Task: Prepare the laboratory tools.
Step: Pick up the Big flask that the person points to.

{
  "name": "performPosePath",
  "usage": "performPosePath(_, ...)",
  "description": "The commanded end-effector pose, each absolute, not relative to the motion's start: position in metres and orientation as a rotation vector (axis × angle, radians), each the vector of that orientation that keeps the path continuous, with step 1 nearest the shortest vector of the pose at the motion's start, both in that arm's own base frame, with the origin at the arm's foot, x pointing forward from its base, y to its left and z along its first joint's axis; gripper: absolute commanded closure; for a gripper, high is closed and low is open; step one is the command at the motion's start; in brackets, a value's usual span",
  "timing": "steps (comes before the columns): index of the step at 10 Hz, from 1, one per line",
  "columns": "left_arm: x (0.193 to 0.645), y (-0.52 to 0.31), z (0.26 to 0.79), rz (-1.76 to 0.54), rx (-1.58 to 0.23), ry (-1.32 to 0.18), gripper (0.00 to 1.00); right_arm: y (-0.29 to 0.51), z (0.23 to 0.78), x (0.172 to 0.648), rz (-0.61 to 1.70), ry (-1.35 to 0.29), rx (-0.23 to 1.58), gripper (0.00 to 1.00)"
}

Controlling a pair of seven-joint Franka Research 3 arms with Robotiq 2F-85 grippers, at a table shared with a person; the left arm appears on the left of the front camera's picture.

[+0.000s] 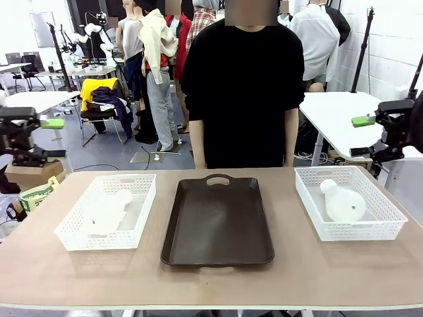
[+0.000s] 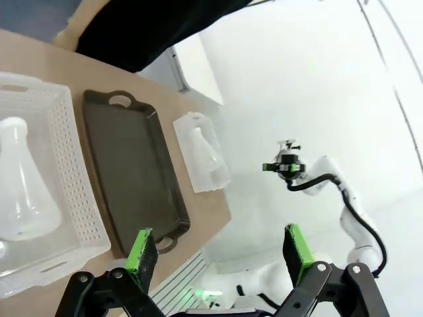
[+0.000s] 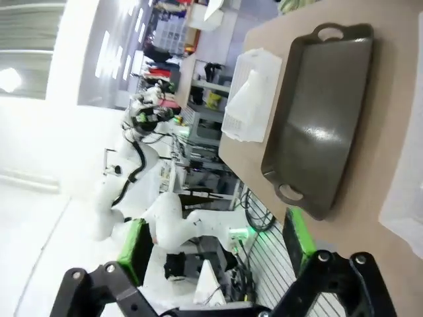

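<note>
1. Table [image 1: 330, 277]: tan top that carries everything listed below. A person stands at its far edge, behind the tray, with no hand on any item.
2. Tray [image 1: 218, 221]: dark brown, rectangular, with cut-out handles, at the middle of the table. Its floor is bare, so judged as the intended receiving place, it holds nothing yet.
3. Left basket [image 1: 73, 238]: white mesh, just beside the tray on the robot's left, not touching it. It holds one flask.
4. Right basket [image 1: 360, 231]: white mesh, near the tray on the robot's right, with a slightly wider gap. It holds one flask.
5. Left flask [image 1: 109, 211]: frosted white, conical, lying on its side in the left basket with its neck towards the far side. Not yet moved.
6. Right flask [image 1: 344, 201]: same kind, lying on its side in the right basket with its neck towards the far corner nearest the tray. Not yet moved.
7. Left gripper [image 1: 54, 139]: raised, well apart from the tray, out past the left basket. Fingers spread apart, nothing between them.
8. Right gripper [image 1: 361, 136]: raised, beyond the right basket from the tray. Fingers spread apart, nothing between them.
9. Progress, as a judgement: no step done. Both flasks remain to be lifted out and presumably stood on the tray.
</note>
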State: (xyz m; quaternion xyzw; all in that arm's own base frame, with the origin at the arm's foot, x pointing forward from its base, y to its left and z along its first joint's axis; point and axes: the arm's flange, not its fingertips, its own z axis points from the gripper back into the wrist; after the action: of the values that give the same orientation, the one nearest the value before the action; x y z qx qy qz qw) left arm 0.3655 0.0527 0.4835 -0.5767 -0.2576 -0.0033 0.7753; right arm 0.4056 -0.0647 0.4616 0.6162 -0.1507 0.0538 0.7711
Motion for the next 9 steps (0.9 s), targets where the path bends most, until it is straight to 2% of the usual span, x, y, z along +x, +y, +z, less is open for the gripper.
performPosePath(1, 0.338, 0.071, 0.46, 0.026, -1.315, -0.551, 0.0, -0.071, 0.454, 0.405, 0.098, -0.356, 1.391, 0.0)
performPosePath(3, 0.329, 0.09, 0.453, 0.073, -1.423, -0.473, 0.0, -0.078, 0.449, 0.407, 0.077, -0.34, 1.396, 0.0)
performPosePath(6, 0.334, 0.082, 0.448, 0.075, -1.444, -0.368, 0.0, -0.069, 0.44, 0.415, 0.077, -0.287, 1.398, 0.0)
performPosePath(8, 0.34, 0.066, 0.446, 0.06, -1.463, -0.349, 0.0, -0.063, 0.447, 0.416, 0.101, -0.29, 1.388, 0.0)
performPosePath(9, 0.346, 0.054, 0.448, 0.078, -1.405, -0.392, 0.0, -0.066, 0.438, 0.41, 0.075, -0.275, 1.377, 0.0)
